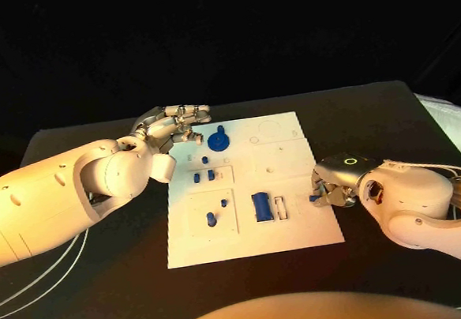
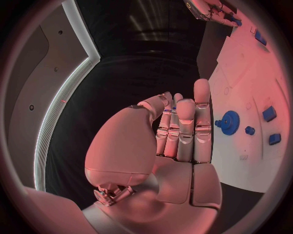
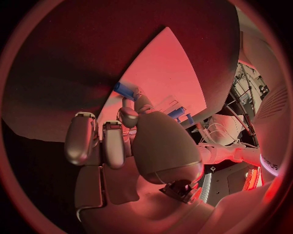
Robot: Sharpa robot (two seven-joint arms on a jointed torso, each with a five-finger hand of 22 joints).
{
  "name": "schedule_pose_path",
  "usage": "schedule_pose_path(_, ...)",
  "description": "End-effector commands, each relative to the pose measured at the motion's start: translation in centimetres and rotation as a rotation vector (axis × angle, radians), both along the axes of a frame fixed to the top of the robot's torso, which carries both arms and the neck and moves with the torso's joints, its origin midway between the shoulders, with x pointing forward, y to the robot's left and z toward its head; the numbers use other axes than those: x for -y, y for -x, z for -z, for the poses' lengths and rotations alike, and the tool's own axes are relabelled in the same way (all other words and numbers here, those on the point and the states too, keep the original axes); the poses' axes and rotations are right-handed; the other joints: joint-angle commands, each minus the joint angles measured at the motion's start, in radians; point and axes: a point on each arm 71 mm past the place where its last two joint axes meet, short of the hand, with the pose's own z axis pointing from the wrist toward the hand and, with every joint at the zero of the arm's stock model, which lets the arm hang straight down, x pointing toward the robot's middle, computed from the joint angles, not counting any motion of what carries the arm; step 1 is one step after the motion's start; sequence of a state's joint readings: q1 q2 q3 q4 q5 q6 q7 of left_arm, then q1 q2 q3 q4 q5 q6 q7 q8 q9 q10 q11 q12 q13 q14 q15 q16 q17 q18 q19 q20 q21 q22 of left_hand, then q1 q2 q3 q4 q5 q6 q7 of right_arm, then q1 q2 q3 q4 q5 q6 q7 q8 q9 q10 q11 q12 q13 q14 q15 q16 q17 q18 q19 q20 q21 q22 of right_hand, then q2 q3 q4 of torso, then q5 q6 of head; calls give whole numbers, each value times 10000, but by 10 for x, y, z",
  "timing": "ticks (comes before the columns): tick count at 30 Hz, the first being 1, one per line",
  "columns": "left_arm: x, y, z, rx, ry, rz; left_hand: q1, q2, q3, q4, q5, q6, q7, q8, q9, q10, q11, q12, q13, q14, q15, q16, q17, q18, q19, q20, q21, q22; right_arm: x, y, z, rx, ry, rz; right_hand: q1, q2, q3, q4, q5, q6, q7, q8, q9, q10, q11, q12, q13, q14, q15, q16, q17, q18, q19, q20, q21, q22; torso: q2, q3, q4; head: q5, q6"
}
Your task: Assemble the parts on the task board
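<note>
The task board [image 1: 299, 234] lies mid-table, its shallow recesses holding blue parts — a gear [image 1: 219, 139] far, a block [image 1: 262, 205] near. The left hand [image 1: 171, 127] hovers at the far-left corner, fingers extended, empty. The right hand [image 1: 329, 191] sits at the board's right edge — a small blue part [image 3: 124, 89] at its fingertips.
</note>
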State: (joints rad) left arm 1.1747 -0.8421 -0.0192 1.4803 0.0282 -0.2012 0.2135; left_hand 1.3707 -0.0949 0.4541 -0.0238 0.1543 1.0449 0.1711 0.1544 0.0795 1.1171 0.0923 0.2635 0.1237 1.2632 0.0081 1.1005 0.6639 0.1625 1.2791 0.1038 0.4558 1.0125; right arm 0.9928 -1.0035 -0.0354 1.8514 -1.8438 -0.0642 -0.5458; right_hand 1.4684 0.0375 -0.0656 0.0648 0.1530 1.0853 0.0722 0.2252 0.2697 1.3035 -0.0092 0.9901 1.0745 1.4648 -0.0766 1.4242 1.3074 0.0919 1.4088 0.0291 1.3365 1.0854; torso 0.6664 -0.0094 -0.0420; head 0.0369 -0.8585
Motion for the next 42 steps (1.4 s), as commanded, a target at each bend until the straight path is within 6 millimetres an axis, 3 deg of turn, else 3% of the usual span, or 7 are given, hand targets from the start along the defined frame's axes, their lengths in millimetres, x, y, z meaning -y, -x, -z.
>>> schedule_pose_path(1,3,1,-1,1,118,216,-87,23,5,15,33,-70,-6,56,-11,-60,17,32,16,-88,8,-19,-9,185,-72,22,-55,-14,8,5,19,-752,1388,62,106,84,192,-98,-10,82,2,17,9,-8,9,-18,21,613,-12,-36,302,-37,-10,-2,-39,1,-3,-7,-13,-20,14)
schedule_pose_path(10,3,1,0,-8,127,248,-87,17,5,11,37,-76,-6,56,-12,-67,17,34,16,-97,8,-29,-30,186,-73,22,-57,-15,7,8,16,-1622,-1240,1305,-449,156,908,210,1045,131,-52,-126,-42,148,-25,43,83,633,-38,-25,345,-60,82,-40,42,155,-3,0,-1,-27,21)
schedule_pose_path(13,3,1,0,-11,130,258,-80,11,9,1,42,-83,-6,57,-13,-74,16,39,16,-108,8,-37,-48,186,-76,23,-61,-17,6,8,12,-1774,-2582,1772,-676,-3,1403,345,2049,135,-48,-179,-44,155,-17,15,82,630,-55,-47,324,-56,90,-64,41,158,-7,-15,2,-33,34)
schedule_pose_path(16,4,1,-1,-12,141,283,-66,2,17,-17,48,-90,-7,62,-15,-82,15,48,16,-116,8,-37,-54,187,-80,22,-65,-20,5,8,8,-1918,-3688,2153,-812,-155,1866,389,2377,156,-53,-193,-26,214,-30,73,139,644,-55,-19,372,-63,102,-64,52,180,-3,-18,1,-26,33)
schedule_pose_path(21,4,1,-1,-13,148,300,-66,2,17,-17,48,-90,-7,62,-15,-82,15,48,16,-116,8,-37,-54,187,-80,22,-65,-20,3,8,6,-2449,-5296,2880,-1203,-470,2647,522,2567,191,-56,-199,26,303,-46,164,231,669,-57,49,478,-74,136,-65,88,246,1,-5,-11,-18,32)
schedule_pose_path(26,5,1,-1,-10,173,352,-24,-19,37,-69,60,-98,-7,78,-16,-94,14,73,20,-137,3,-43,-79,189,-87,19,-72,-23,0,8,9,-3331,-6276,3479,-1534,-756,3166,528,3000,203,-39,-187,91,333,-30,206,288,671,-48,58,499,-77,144,-61,101,277,-6,-16,-13,-17,18)
schedule_pose_path(42,7,1,0,10,217,422,-2,-28,48,-97,67,-101,-5,87,-16,-100,14,88,21,-148,2,-46,-95,190,-89,17,-75,-24,-15,6,14,-3883,-6430,3451,-2083,-860,3387,673,3030,356,-102,-76,214,607,-75,673,680,699,-80,137,612,-106,213,-75,201,465,2,3,-12,-21,-4)
